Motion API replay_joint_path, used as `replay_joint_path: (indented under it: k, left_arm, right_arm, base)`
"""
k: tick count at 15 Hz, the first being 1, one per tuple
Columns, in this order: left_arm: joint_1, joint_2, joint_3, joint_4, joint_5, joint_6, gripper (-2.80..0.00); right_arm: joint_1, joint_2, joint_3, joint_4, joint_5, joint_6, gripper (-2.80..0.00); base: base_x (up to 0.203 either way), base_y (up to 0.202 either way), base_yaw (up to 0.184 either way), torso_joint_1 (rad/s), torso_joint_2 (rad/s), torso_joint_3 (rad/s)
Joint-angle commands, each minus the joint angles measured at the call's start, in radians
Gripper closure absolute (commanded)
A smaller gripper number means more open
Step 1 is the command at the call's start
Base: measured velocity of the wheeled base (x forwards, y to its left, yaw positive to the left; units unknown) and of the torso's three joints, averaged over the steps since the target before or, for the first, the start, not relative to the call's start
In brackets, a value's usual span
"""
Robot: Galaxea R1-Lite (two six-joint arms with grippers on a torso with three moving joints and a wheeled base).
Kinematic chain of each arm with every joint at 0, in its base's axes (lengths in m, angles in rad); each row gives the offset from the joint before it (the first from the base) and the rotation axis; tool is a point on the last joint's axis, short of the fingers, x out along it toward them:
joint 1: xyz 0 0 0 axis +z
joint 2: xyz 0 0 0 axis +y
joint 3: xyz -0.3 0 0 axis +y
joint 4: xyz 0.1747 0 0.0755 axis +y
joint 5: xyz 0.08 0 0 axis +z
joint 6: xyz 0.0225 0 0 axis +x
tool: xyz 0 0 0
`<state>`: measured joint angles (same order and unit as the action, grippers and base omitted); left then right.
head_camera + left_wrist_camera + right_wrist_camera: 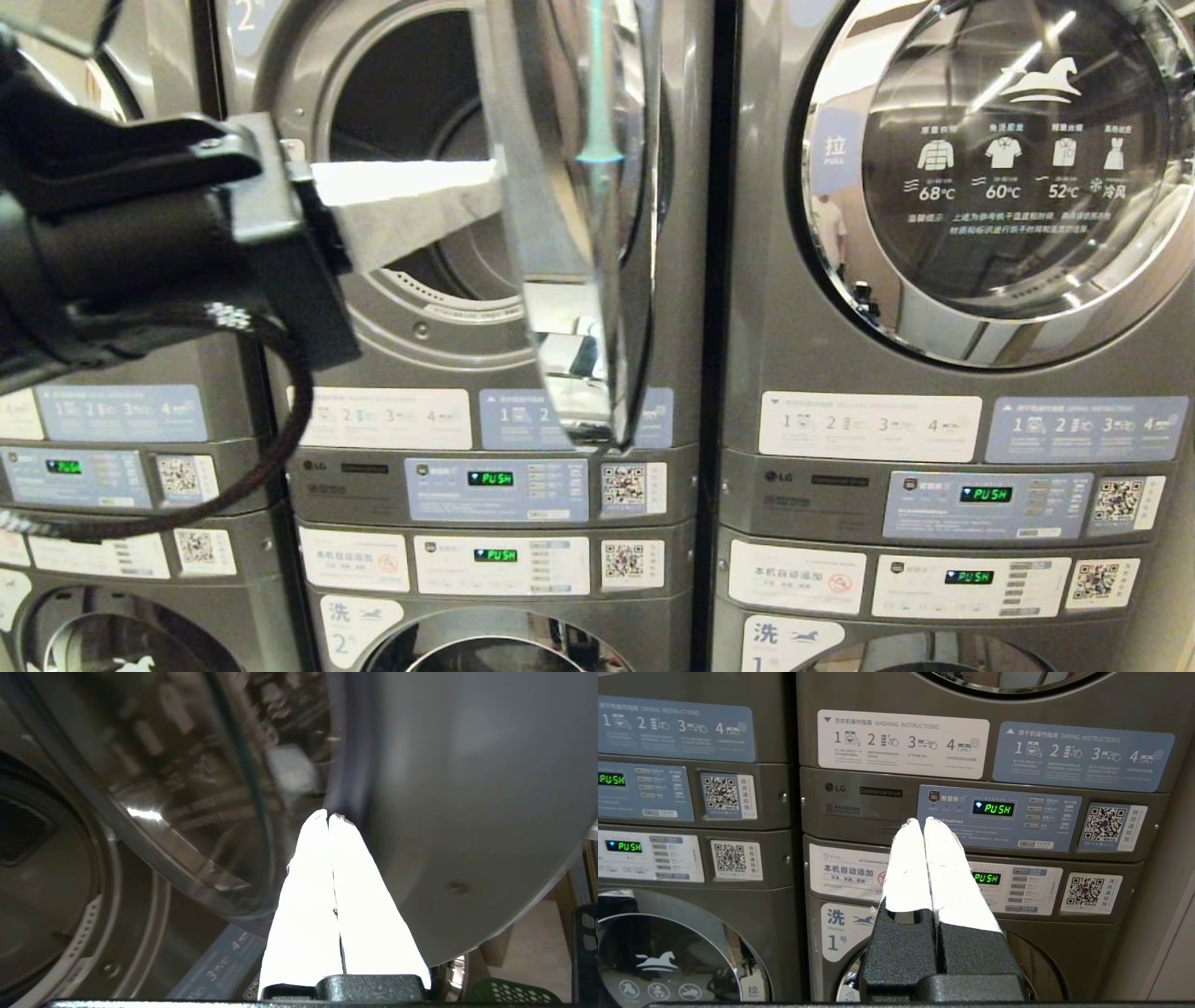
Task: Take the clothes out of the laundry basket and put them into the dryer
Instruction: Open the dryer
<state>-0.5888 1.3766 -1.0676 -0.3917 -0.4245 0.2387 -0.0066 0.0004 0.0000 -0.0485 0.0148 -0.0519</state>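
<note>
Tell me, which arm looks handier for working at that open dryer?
Probably the left. Its gripper is raised at the open dryer's mouth, beside the swung-out door, fingers together and empty. The right gripper hangs low, shut, facing the control panels of the next machine.

Left pincer [490, 191] tips hidden behind open dryer door [569, 215], green laundry basket [511, 993] cut off

grey stacked machines [934, 420] fill the wall, green "push" displays [985, 494] lit, ceiling lights mirrored in door glass [1018, 159].
</note>
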Motion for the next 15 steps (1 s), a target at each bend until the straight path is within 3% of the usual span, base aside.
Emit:
replay_joint_path:
  k: [1,6,11,13,15]
  left_arm:
    - [-0.049,0.088,-0.041,-0.001,0.004,0.005,0.0]
    - [-0.179,0.288,-0.235,-0.002,0.037,0.029,0.0]
    - [-0.238,0.406,-0.347,-0.006,0.046,0.031,0.0]
    - [-0.235,0.395,-0.337,-0.008,0.132,0.02,0.0]
    - [-0.198,0.367,-0.307,-0.023,0.217,-0.047,0.0]
  right_arm:
    - [0.0,0.0,0.018,-0.001,0.001,0.001,0.0]
    - [0.0,0.0,0.02,-0.001,0.001,-0.006,0.0]
    - [-0.001,0.0,0.02,-0.001,0.0,-0.005,0.0]
    - [0.0,0.0,0.02,-0.001,0.001,-0.008,0.0]
    - [0.0,0.0,0.018,-0.001,-0.001,-0.009,0.0]
  base:
    - [0.0,0.0,0.0,0.0,0.0,0.0]
    - [0.0,0.0,0.0,0.0,0.0,0.0]
    - [0.0,0.0,0.0,0.0,0.0,0.0]
    - [0.0,0.0,0.0,0.0,0.0,0.0]
    - [0.0,0.0,0.0,0.0,0.0,0.0]
